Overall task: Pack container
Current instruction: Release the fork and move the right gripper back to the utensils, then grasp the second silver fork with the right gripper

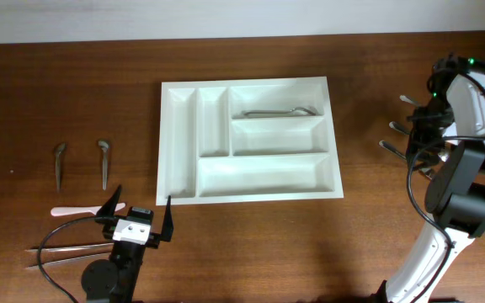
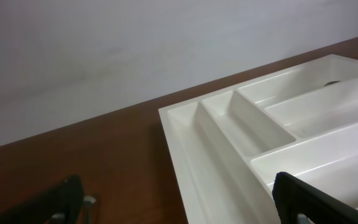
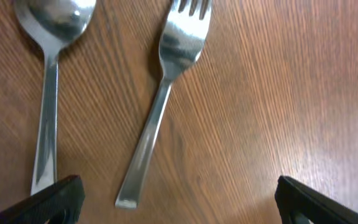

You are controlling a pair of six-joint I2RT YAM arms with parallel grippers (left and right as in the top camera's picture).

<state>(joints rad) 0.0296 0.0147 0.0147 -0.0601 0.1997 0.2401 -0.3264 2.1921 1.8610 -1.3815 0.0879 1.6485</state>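
The white five-compartment cutlery tray (image 1: 249, 139) lies in the middle of the table, and its left corner shows in the left wrist view (image 2: 241, 137). A metal spoon (image 1: 278, 112) lies in its top long compartment. My left gripper (image 1: 139, 215) is open and empty just off the tray's front left corner. My right gripper (image 1: 423, 139) is open and empty above cutlery at the right edge; its wrist view shows a fork (image 3: 163, 93) and a spoon (image 3: 50, 74) on the wood between and ahead of its fingers.
Two small metal spoons (image 1: 60, 162) (image 1: 103, 160) lie at the left. A pink utensil (image 1: 82, 209) and long metal pieces (image 1: 66, 251) lie near the left arm. More forks (image 1: 394, 139) lie beside the right arm.
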